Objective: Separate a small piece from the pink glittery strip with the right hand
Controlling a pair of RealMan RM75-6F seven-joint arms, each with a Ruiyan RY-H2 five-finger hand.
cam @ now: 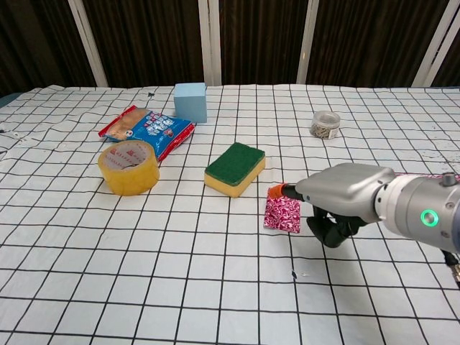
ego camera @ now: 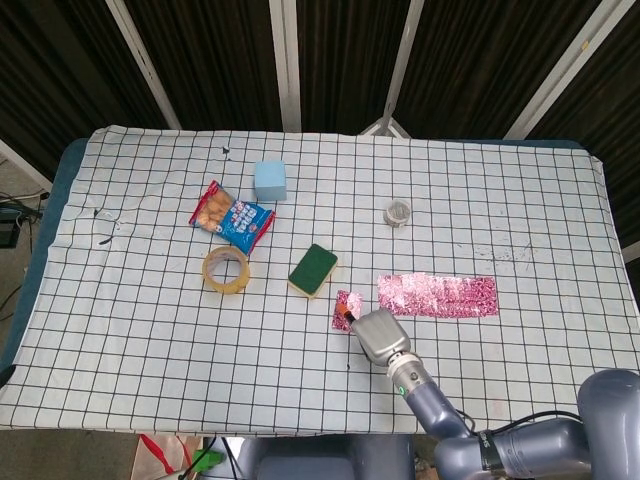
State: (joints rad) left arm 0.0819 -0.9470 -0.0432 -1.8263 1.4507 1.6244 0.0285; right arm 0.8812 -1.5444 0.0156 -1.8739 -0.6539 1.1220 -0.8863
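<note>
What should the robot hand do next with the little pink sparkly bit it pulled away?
Probably lift the right hand straight up off the small pink piece. The piece already lies apart from the pink glittery strip, with bare cloth between them, near the green sponge. A fingertip hovers just above its middle, so lifting gently should leave it there.

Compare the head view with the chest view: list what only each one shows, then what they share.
Only the head view shows the whole pink glittery strip lying apart from the small piece, with bare cloth between them, plus the table's edges and the floor beyond. Only the chest view shows things side-on: the right hand with its lower fingers curled under, an orange fingertip just above the piece, and the tape roll standing thick. Both share the sponge, snack packet, blue cube and small jar. The left hand appears in neither.
</note>
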